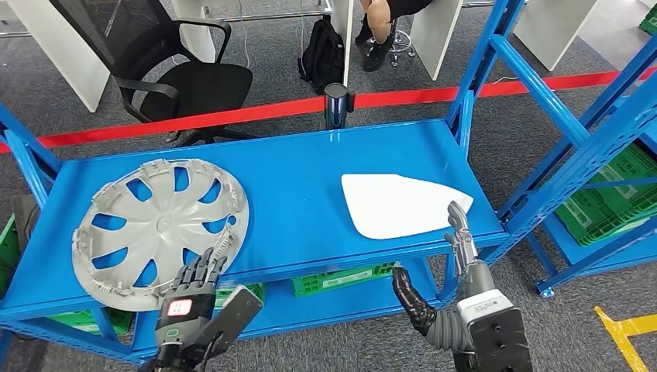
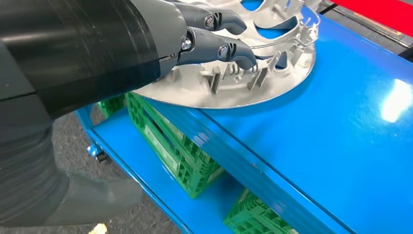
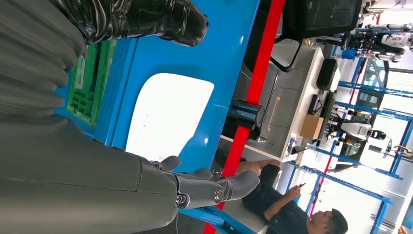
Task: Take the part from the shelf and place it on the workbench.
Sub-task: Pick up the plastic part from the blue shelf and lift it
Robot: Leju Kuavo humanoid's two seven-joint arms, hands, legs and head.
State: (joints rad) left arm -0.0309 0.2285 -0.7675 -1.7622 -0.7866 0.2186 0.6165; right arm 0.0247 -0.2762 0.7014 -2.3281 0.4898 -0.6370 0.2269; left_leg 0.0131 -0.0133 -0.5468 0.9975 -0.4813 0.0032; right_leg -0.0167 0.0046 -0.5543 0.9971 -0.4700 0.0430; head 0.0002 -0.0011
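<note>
Left robot hand (image 1: 192, 288): at the front edge of the blue shelf (image 1: 310, 201), fingers (image 2: 229, 48) extended over the near rim of the wheel cover (image 1: 159, 231). Fingertips lie on or just above the rim ribs; contact cannot be confirmed. No closed grip seen, nothing held.

Right robot hand (image 1: 453, 267): fingers extended close together, thumb apart, nothing held. Positioned at the shelf front edge, just beside the near corner of the white panel (image 1: 403, 204), not touching it.

Part location: wheel cover lies flat on the shelf top level, toward the shelf's left end, rim overhanging the front edge slightly. White panel lies flat toward the shelf's right end, well apart from the cover.

Status (est.): approach phase only. Which item is the part is not stated. Grasp, lift, carry and placement on the surface all remain.

Green crates (image 1: 341, 279) sit on the shelf's lower level.
</note>
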